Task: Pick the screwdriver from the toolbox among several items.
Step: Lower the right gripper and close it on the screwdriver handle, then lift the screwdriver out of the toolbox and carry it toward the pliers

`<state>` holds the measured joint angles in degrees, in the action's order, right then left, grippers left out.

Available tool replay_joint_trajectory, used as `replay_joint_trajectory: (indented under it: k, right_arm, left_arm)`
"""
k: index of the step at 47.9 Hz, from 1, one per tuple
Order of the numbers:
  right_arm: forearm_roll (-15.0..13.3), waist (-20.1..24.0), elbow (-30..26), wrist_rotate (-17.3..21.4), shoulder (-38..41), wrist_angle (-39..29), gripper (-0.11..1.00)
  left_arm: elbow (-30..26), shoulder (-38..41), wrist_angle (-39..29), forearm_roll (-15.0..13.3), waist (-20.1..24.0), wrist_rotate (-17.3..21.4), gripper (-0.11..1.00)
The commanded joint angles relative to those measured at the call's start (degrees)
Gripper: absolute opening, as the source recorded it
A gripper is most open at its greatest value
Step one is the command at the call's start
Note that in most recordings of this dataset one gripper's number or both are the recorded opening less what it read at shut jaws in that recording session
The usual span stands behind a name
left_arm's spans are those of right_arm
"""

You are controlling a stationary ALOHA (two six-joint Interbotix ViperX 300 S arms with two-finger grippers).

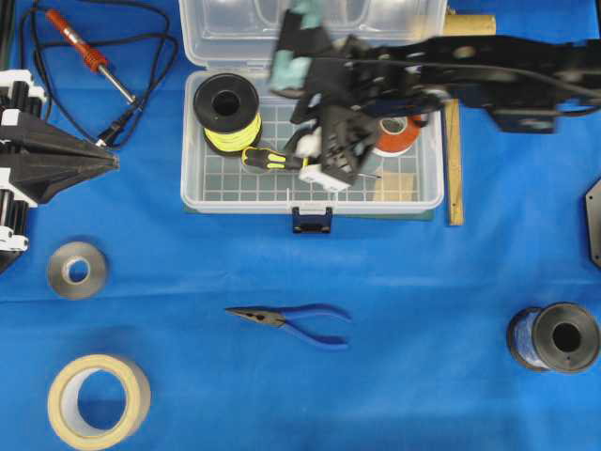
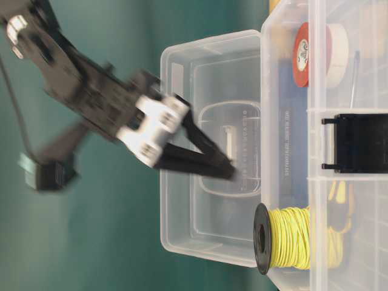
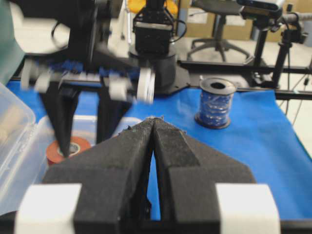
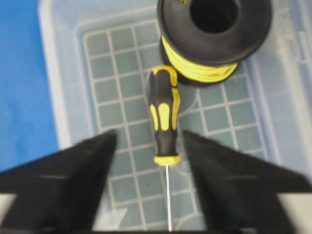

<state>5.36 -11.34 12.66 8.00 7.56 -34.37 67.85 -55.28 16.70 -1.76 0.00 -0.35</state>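
The right claw (image 4: 165, 195) hangs over the toolbox (image 1: 192, 178) with fingers spread apart, straddling the screwdriver (image 4: 164, 117), which lies on the gridded floor, its handle end beside the spool of yellow wire (image 4: 214, 34). The red tape roll (image 1: 399, 136) sits partly under the blurred right arm. The left claw (image 3: 153, 161) rests pressed together at the worktop's (image 1: 423, 282) left edge.

Toolbox (image 1: 192, 178) at table's (image 1: 423, 282) rear edge, centre. Inside: wire spool (image 1: 226, 111) in rear-left corner; screwdriver (image 1: 270, 159) on floor just in front of spool; tape roll (image 1: 398, 136) to right side; wooden block (image 1: 395, 186) in front-right corner. Soldering iron (image 1: 86, 52) at rear-left corner of table. Pliers (image 1: 293, 322) on table in front of box.
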Motion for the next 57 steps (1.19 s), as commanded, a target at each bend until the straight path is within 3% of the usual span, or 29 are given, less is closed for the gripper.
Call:
replay_joint_trajectory:
  k: [1, 4, 12, 30, 33, 37, 39, 57]
  right_arm:
    - [0.0, -0.4, -2.7, 0.1, 2.3, -0.2, 0.70]
    - [0.1, -0.4, -3.6, 0.2, 4.7, -0.4, 0.76]
    - [0.4, -0.4, -4.7, 0.1, 9.8, -1.0, 0.67]
    - [0.4, -0.4, -5.2, -0.1, 15.2, -0.8, 0.62]
    - [0.4, -0.4, -5.2, -0.1, 15.1, -0.7, 0.53]
    - [0.4, -0.4, -5.2, -0.1, 15.0, -0.9, 0.30]
    - [0.4, -0.4, -5.2, -0.1, 14.9, -1.1, 0.24]
    - [0.4, 0.0, -5.1, 1.6, 3.2, -5.1, 0.25]
  left_arm:
    - [-1.0, 0.5, 0.4, -0.1, 0.0, -0.1, 0.00]
    - [-1.0, 0.5, 0.4, -0.2, 0.0, -0.1, 0.00]
    - [-1.0, 0.5, 0.4, -0.2, 0.0, -0.1, 0.00]
    - [-0.8, 0.6, 0.3, -0.2, 0.0, -0.1, 0.00]
    - [-0.7, 0.6, 0.3, -0.3, 0.0, -0.1, 0.00]
    - [-0.7, 0.6, 0.3, -0.2, 0.1, -0.1, 0.00]
    - [-0.8, 0.6, 0.3, -0.3, 0.1, -0.1, 0.00]
    - [-0.8, 0.3, 0.3, -0.4, 0.2, -0.1, 0.00]
